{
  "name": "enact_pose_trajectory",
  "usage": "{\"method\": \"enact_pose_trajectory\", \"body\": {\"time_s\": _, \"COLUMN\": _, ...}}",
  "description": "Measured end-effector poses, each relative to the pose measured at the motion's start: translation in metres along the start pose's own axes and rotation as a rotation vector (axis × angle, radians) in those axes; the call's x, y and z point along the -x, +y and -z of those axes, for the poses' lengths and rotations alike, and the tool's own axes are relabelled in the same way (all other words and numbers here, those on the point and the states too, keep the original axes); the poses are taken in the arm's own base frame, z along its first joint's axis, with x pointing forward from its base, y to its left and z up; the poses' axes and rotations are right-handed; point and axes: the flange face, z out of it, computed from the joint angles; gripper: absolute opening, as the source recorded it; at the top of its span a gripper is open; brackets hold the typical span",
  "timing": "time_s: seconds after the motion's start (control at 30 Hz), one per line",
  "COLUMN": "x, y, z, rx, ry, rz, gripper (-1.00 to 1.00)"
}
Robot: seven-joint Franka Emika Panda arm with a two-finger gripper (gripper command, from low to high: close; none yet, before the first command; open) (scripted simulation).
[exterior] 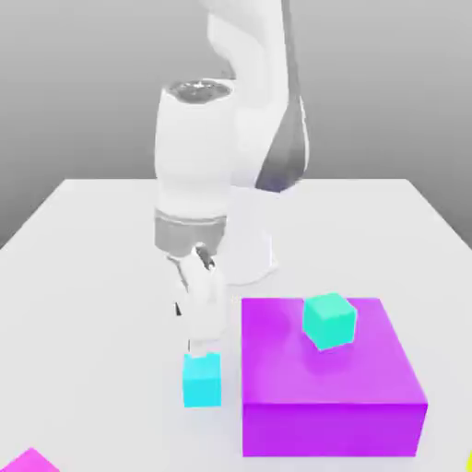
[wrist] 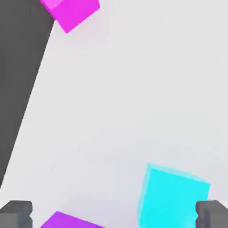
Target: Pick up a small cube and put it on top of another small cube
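While the arm (exterior: pixel 272 92) reaches down from the far side, the small cube (exterior: pixel 202 381) sits on the pale tabletop (exterior: pixel 111 277), just to the exterior view's left of the big purple block (exterior: pixel 327 355), with a narrow strip of bare surface between the 2. It is a plain, bright sky-blue cube, far smaller than the block, upright and flat on its base, with crisp edges and a slightly lighter shade along 2 of its sides in the hand view. The hand (wrist: pixel 114 214) is released, its 2 fingers wide apart, and nothing is gripped. In the exterior view it hangs over the far edge of the sky-blue cube; whether they touch, I cannot tell.

The exterior view gives the mint-teal cube (exterior: pixel 329 321) resting on top of the purple block, toward its far side and turned at an angle, plus the arm's base (exterior: pixel 247 249) at the far side and a sliver of something yellow (exterior: pixel 469 461) at the near right. The hand view adds the fingers' dark tips, 1 of them overlapping the sky-blue cube, and the tabletop's straight edge against dark grey. A magenta cube (exterior: pixel 30 463), at the exterior view's near left, lies beside that edge.
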Motion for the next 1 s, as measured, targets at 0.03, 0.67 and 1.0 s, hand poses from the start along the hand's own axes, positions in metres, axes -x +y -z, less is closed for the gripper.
{"method": "enact_pose_trajectory", "body": {"time_s": 0.03, "x": -0.004, "y": 0.008, "z": -0.012, "rx": 0.025, "ry": 0.001, "rz": -0.048, "gripper": 0.00}}
{"method": "enact_pose_trajectory", "body": {"time_s": 0.67, "x": -0.007, "y": 0.019, "z": -0.088, "rx": 0.049, "ry": -0.001, "rz": -0.098, "gripper": -1.00}}
{"method": "enact_pose_trajectory", "body": {"time_s": 1.0, "x": -0.006, "y": 0.015, "z": -0.032, "rx": 0.048, "ry": -0.002, "rz": -0.096, "gripper": -1.00}}
